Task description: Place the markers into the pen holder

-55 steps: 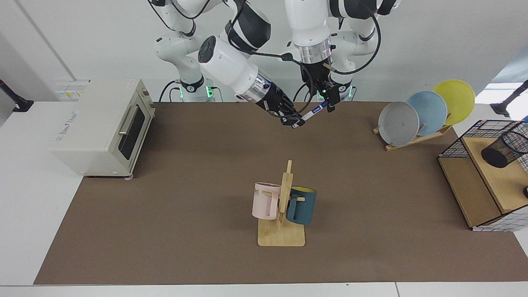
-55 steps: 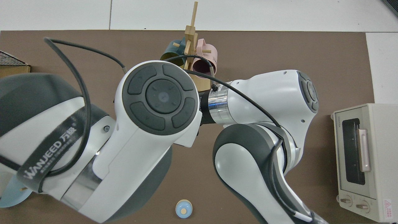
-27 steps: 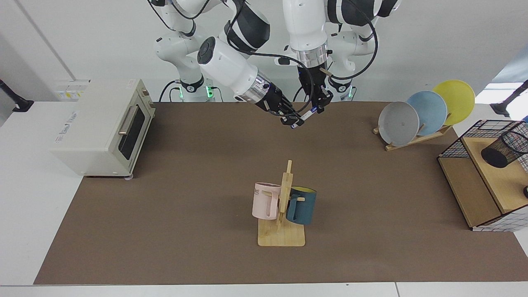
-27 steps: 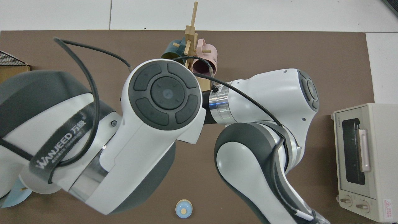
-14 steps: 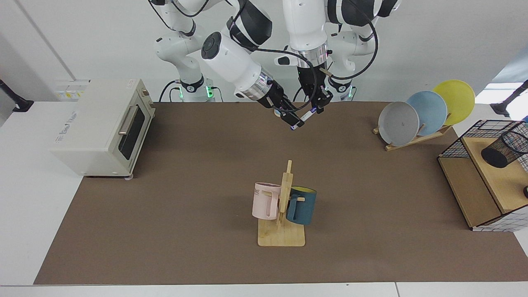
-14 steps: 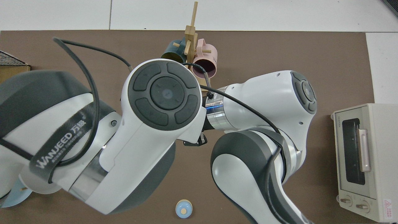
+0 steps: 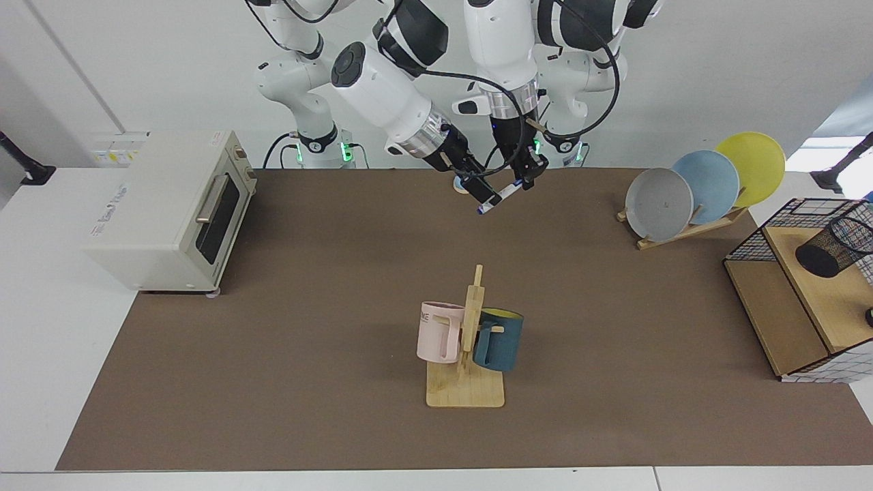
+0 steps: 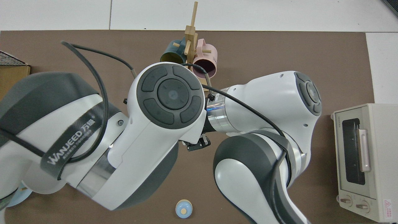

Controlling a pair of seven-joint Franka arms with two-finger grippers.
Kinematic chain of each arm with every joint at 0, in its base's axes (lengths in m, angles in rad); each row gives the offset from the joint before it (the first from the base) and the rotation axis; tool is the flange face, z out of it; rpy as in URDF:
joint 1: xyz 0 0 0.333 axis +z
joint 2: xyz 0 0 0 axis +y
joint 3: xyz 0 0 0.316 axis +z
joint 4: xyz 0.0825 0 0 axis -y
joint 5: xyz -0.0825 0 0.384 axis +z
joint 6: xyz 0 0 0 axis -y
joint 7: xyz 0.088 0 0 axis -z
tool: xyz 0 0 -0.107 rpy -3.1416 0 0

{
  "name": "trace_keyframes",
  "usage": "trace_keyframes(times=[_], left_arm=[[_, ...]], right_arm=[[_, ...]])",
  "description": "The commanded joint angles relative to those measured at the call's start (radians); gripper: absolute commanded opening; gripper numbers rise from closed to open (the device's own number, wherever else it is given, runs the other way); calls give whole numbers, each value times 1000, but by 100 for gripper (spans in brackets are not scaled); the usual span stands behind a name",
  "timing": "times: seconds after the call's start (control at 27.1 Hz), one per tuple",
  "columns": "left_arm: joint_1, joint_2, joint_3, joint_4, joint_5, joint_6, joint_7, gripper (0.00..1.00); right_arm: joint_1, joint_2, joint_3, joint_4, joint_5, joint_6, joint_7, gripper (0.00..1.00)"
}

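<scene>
The marker point(image 7: 500, 195), a white barrel with a blue tip, hangs slanted above the back of the brown mat. My left gripper point(image 7: 524, 177) comes straight down and is shut on its upper end. My right gripper point(image 7: 477, 191) reaches in from the toaster side and sits against the marker's lower end; its grip does not show. The pen holder point(image 7: 831, 247), a black mesh cup, stands on a wooden shelf in the wire basket point(image 7: 750, 235) at the far right edge. In the top view the two arms hide the marker and most of both grippers.
A wooden mug rack point(image 7: 466, 382) with a pink mug point(image 7: 436, 332) and a dark-blue mug point(image 7: 499, 339) stands mid-table. A plate rack point(image 7: 689, 228) with three plates is back right, a toaster oven point(image 7: 170, 204) left. A small blue-white round thing point(image 8: 183, 209) lies behind the grippers.
The left gripper has dipped slightly, and the right gripper has shifted slightly toward the arm bases. The right arm's wrist has turned slightly, uncovering more of the small round thing behind it.
</scene>
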Motion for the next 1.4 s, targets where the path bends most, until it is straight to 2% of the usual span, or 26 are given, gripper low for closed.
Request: trace_keyframes(times=[0.0, 0.22, 0.44, 0.74, 0.96, 1.18, 1.37], left_arm=[[13, -43, 6, -50, 1, 9, -5, 0], [15, -78, 6, -92, -21, -20, -2, 0], [22, -104, 9, -123, -51, -28, 0, 0], [70, -118, 26, -150, -74, -65, -4, 0], [65, -158, 159, -195, -133, -62, -10, 0], [62, -222, 336, -290, -146, -1, -8, 0], [62, -230, 466, -299, -146, -3, 21, 0]], right_arm=[[-4, -26, 2, -26, -18, -19, -10, 100], [-4, -28, -2, -26, -33, -45, -10, 100], [-30, -43, -2, -28, -238, -168, -130, 100], [-125, -49, -5, -29, -398, -321, -488, 100], [-183, -55, -4, -29, -544, -415, -757, 100], [-260, -65, -4, -29, -611, -444, -947, 100], [-314, -71, -5, -29, -691, -455, -1116, 100]])
